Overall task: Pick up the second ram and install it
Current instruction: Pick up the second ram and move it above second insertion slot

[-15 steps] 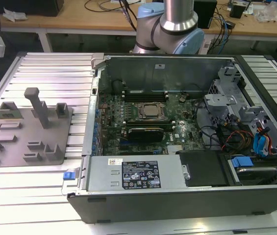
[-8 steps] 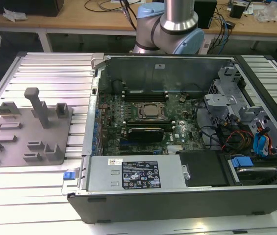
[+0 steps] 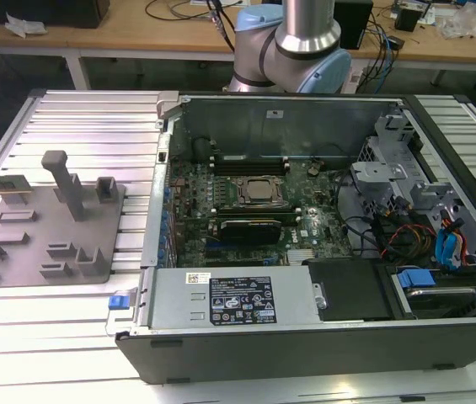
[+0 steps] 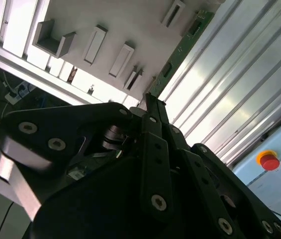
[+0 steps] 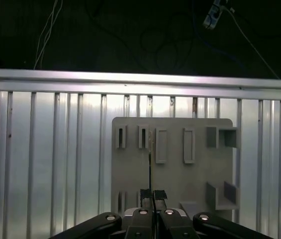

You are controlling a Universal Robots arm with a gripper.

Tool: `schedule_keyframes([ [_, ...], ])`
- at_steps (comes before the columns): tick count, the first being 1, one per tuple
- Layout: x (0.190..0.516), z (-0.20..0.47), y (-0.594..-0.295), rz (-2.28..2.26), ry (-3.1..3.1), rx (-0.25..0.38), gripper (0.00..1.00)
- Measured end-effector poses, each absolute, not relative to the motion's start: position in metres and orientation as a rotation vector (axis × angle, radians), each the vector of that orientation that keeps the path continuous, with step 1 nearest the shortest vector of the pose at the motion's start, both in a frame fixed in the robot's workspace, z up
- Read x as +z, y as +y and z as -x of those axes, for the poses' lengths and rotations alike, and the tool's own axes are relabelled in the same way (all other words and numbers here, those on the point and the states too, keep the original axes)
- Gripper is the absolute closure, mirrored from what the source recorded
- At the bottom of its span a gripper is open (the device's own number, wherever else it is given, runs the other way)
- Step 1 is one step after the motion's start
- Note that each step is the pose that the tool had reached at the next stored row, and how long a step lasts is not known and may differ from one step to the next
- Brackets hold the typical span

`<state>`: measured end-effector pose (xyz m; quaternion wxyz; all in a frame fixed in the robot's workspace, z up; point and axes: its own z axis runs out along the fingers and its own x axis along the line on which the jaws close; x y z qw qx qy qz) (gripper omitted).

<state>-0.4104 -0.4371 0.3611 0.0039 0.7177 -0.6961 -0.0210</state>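
1. Tabletop point(image 3: 69, 109): ribbed aluminium; carries everything below.
2. Computer case point(image 3: 305, 337): lies open toward the exterior view's right, motherboard point(image 3: 221, 185) exposed. Long dark slots point(image 3: 250, 162) sit beside the processor socket point(image 3: 260, 192). They run along the exterior view's left-right line.
3. Grey fixture plate point(image 3: 44, 227): sits on the tabletop at the exterior view's left, just beside the case. In the first wrist view the plate point(image 5: 200, 174) is directly beyond me, with its pockets in rows.
4. Second ram point(image 3: 2, 187): at the far-left edge of the exterior view, over the plate's outer corner and well apart from the motherboard. Its long axis is roughly parallel to the dark slots. I cannot tell whether its lower edge is clear of the plate.
5. My fingers point(image 5: 160, 195): closed on one end of the ram point(image 5: 150, 159).
   - In the first wrist view it is edge-on, a thin line straight out from between the tips.
   - In the second wrist view the green board point(image 4: 180, 55) slants off to the upper right from my fingertips; its long axis is level, across my downward reach.
   - Judgement: the stick is held. The case lies to the exterior view's right of it.
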Motion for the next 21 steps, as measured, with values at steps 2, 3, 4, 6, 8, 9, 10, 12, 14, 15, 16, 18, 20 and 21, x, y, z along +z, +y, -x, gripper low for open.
schedule_keyframes([
  [2, 0.366, 0.41, -0.437, -2.249, -2.182, -0.066, 0.91],
  [3, 0.369, 0.41, -0.437, -2.25, -2.182, -0.067, 0.91],
  [4, 0.372, 0.41, -0.437, -2.25, -2.182, -0.067, 0.91],
  [6, 0.376, 0.41, -0.437, -2.25, -2.182, -0.067, 0.91],
  [8, 0.38, 0.41, -0.437, -2.25, -2.182, -0.067, 0.91],
  [9, 0.381, 0.41, -0.437, -2.25, -2.182, -0.067, 0.91],
  [10, 0.383, 0.41, -0.437, -2.25, -2.182, -0.067, 0.91],
  [12, 0.388, 0.41, -0.437, -2.25, -2.182, -0.067, 0.91],
  [14, 0.391, 0.41, -0.437, -2.25, -2.182, -0.067, 0.91],
  [15, 0.394, 0.41, -0.437, -2.25, -2.182, -0.067, 0.91],
  [16, 0.396, 0.41, -0.437, -2.25, -2.182, -0.067, 0.91],
  [18, 0.4, 0.41, -0.437, -2.25, -2.182, -0.068, 0.91],
  [20, 0.405, 0.41, -0.437, -2.25, -2.182, -0.068, 0.91],
  [21, 0.407, 0.41, -0.437, -2.25, -2.182, -0.068, 0.91],
])
